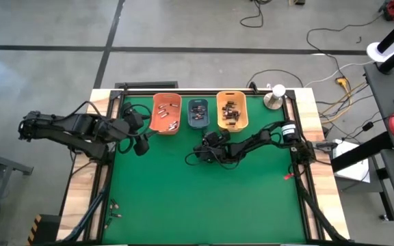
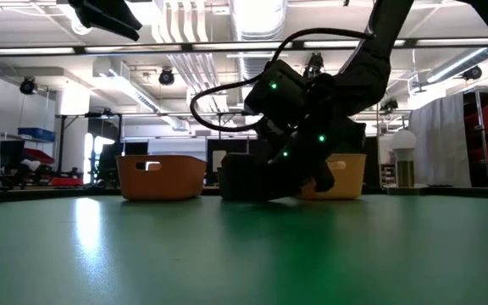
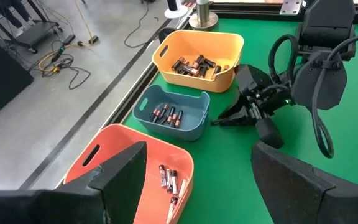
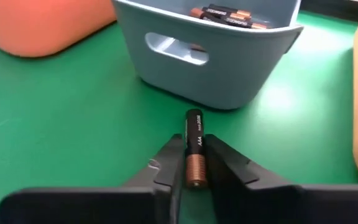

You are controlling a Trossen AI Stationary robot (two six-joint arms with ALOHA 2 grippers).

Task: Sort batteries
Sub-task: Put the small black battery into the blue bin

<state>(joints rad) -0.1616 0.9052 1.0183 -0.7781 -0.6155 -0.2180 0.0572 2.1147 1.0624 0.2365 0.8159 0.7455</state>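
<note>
Battery (image 4: 194, 148), slim, black with a coppery end, is pinched between the fingers of the right gripper (image 4: 194, 168) low over the green mat (image 4: 55, 112), just before the smooth blue-grey plastic bin (image 4: 210, 59). Orange bin (image 1: 165, 113) and yellow-orange bin (image 1: 231, 111) flank it. The left gripper (image 3: 191, 186) is held spread near the orange bin.

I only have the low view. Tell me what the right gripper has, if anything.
Observer: The right gripper is shut on a AAA battery, coppery end nearest the camera.
Operator: Say where it is relative to the bins.
Observer: Just in front of the blue-grey bin, low over the green mat.
Operator: Report the left arm.
Observer: The left gripper waits open beside the orange bin, holding nothing.
</note>
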